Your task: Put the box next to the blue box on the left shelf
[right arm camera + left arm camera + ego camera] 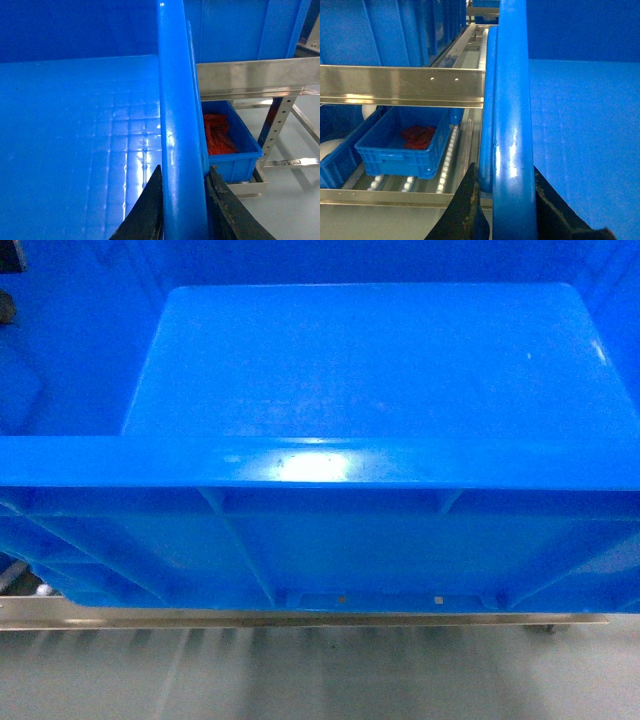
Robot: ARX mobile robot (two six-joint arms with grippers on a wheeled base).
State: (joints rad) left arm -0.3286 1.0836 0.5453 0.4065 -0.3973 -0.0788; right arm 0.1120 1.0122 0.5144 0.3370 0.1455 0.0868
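Box (330, 370) filled head view, rim held on both sides | left gripper (504, 200) pinched left rim | right gripper (184, 200) pinched right rim | left shelf (402, 86) rail just beside box

Site read as a warehouse or factory storage area. Evidence: a roller-track rack (451, 145) of grey metal rails with rows of small white wheels, blue plastic crates (405, 145) stacked on its levels, one holding red items (418, 137). A perforated steel upright (274, 129) stood on bare grey floor (295, 200).
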